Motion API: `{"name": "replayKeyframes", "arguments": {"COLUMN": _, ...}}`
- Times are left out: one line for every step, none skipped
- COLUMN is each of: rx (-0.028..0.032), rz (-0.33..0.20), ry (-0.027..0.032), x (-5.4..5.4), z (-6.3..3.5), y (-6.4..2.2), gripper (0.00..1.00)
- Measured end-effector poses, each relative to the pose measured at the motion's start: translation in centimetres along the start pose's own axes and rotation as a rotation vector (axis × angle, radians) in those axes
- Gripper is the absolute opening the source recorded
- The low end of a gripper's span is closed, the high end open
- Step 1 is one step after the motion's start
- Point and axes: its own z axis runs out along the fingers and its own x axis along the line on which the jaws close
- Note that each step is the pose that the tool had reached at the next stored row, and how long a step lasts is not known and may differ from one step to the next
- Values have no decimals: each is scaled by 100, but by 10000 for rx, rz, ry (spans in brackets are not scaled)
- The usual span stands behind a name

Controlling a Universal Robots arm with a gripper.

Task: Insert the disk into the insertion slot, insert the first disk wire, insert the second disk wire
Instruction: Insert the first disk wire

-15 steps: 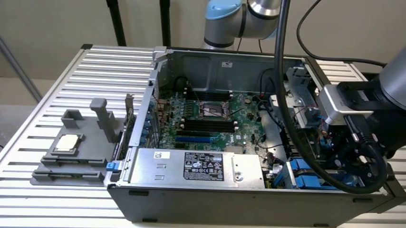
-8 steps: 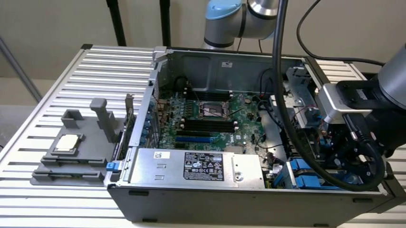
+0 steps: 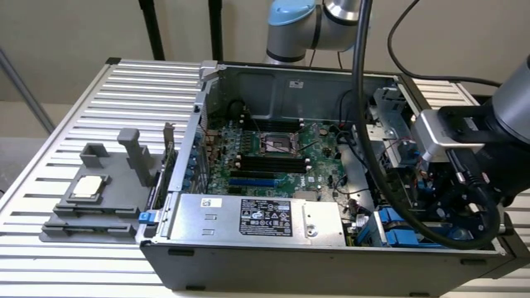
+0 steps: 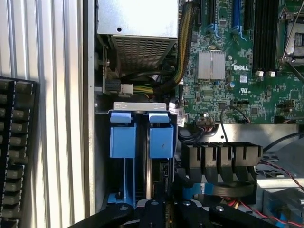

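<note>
While the black pincer (image 4: 164,213) hangs low over the drive corner of the open case, I can't tell whether it's clenched or released. My read is that this is the seating stage. Done well, it means pressing straight along the cage walls, keeping the drive square with no twist, and staying off the loose cables close by. Right under the pincer, the disk (image 4: 161,140) looks to stand on edge with its blue carrier tab up, inside the insertion slot (image 4: 120,140), whose blue clip sits just beside it. How deep it sits, I can't say. Just past the slot comes a black ribbed block (image 4: 222,159), farther on the power-supply box (image 4: 137,19) and the green motherboard (image 4: 237,61). Well apart, out on the slatted surface (image 3: 124,93), stands the dark grey stand (image 3: 99,192).
</note>
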Motion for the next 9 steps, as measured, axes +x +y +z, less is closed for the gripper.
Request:
{"name": "replayKeyframes", "arguments": {"rx": 14, "rz": 2, "ry": 2, "x": 0, "z": 4, "y": 3, "gripper": 16}}
{"name": "replayKeyframes", "arguments": {"rx": 29, "rz": 2, "ry": 4, "x": 1, "z": 8, "y": 7, "gripper": 16}}
{"name": "replayKeyframes", "arguments": {"rx": 43, "rz": 2, "ry": 6, "x": 1, "z": 12, "y": 10, "gripper": 16}}
{"name": "replayKeyframes", "arguments": {"rx": 54, "rz": 2, "ry": 7, "x": 2, "z": 18, "y": 12, "gripper": 16}}
{"name": "replayKeyframes", "arguments": {"rx": 64, "rz": 2, "ry": 10, "x": 2, "z": 23, "y": 13, "gripper": 16}}
{"name": "replayKeyframes", "arguments": {"rx": 74, "rz": 2, "ry": 11, "x": 3, "z": 28, "y": 13, "gripper": 16}}
{"name": "replayKeyframes", "arguments": {"rx": 84, "rz": 4, "ry": 9, "x": 3, "z": 35, "y": 15, "gripper": 16}}
{"name": "replayKeyframes", "arguments": {"rx": 91, "rz": 5, "ry": 12, "x": 4, "z": 40, "y": 15, "gripper": 16}}
{"name": "replayKeyframes", "arguments": {"rx": 94, "rz": 6, "ry": 13, "x": 3, "z": 43, "y": 15, "gripper": 16}}
